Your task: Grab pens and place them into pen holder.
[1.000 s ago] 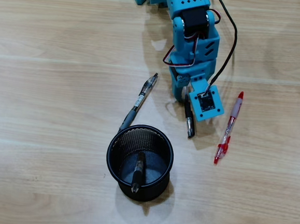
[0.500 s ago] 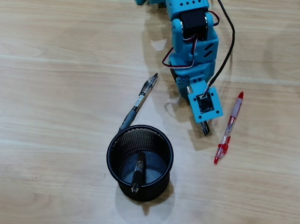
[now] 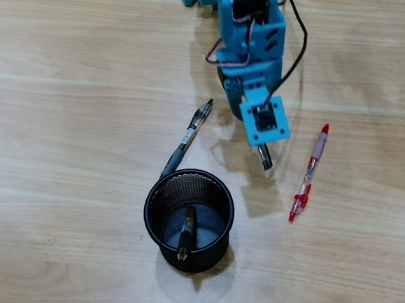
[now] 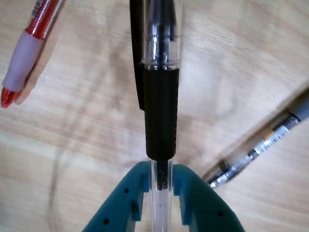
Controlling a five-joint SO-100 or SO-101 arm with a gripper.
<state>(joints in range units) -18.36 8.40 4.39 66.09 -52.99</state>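
Wrist view: teal two-finger gripper (image 4: 160, 176) clamped on a black-and-clear ballpoint pen with dark rubber sleeve (image 4: 161, 116); long axis runs straight away from the fingers, up the frame. Overhead view: only this pen's lower end (image 3: 264, 157) shows below the arm's square camera plate, lifted off the table.

Second black-and-clear pen (image 3: 188, 137) lies diagonally, its lower end just beside the far rim of the round black wire-mesh pen holder (image 3: 219, 226). A third dark pen (image 3: 186, 232) leans inside it. Red translucent pen (image 3: 309, 172) lies to the right, near-vertical, well apart.

Surface: pale wood-grain tabletop (image 3: 65, 112).
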